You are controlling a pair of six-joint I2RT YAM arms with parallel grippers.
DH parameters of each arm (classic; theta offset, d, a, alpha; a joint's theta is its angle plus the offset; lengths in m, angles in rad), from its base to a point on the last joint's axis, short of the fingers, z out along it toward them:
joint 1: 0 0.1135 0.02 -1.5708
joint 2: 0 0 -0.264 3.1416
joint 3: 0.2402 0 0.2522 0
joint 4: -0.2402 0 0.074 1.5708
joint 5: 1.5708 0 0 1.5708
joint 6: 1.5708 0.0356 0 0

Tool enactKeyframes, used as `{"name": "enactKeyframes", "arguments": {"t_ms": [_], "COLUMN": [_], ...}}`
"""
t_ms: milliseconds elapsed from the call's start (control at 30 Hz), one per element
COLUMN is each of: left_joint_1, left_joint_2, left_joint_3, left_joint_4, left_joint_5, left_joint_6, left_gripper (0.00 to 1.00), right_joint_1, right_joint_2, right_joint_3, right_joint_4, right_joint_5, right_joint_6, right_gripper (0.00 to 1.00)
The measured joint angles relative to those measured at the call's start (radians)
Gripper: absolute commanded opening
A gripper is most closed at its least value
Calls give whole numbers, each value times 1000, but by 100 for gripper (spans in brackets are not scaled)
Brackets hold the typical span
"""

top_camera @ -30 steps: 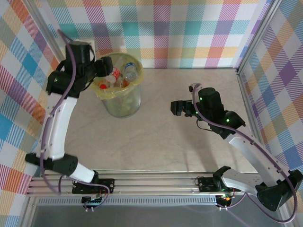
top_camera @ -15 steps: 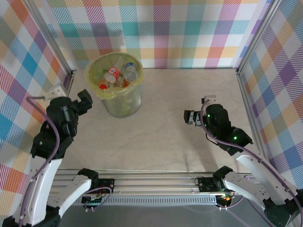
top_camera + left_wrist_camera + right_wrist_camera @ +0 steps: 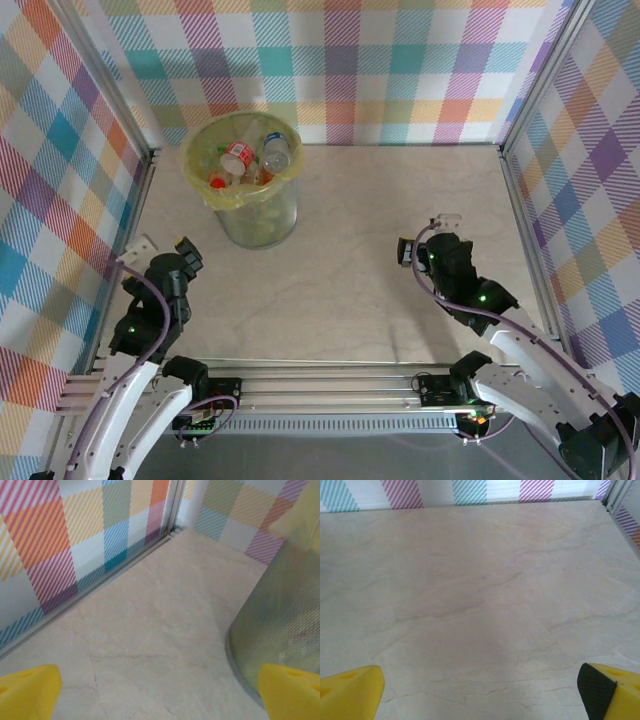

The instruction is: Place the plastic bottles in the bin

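Inside the bin: plastic bottles, piled.
Near-left of bin: left end effector, fingers spread, empty.
Right of bin, well apart: right end effector, spread, empty.

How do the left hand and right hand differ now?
The left hand is by the left wall, near the bin; the right hand is on the right, far from it. A black pad shows on a right hand finger; left hand fingers show yellow. Both are open and empty.
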Motion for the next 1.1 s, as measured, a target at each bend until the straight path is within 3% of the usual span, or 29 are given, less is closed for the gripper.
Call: {"name": "enactKeyframes", "arguments": {"t_ms": [400,867,1100], "left_joint_1": [32,193,214], "left_joint_2": [138,379,570], "left_joint_3": [-205,-286,-288], "left_joint_4": [419,845,1033], "left_joint_5": [25,249,359], "left_joint_6": [125,282,346], "left_gripper": [100,100,100], "right_joint_1": [-74,-150,-164], "right_joint_2": [63,108,110], "right_joint_3": [-105,-144,-153], "right_joint_4": [164,296,329], "right_joint_5": [32,9,-5], "right_joint_6": [-8,-23,-34], "right_gripper": [100,100,100]}}
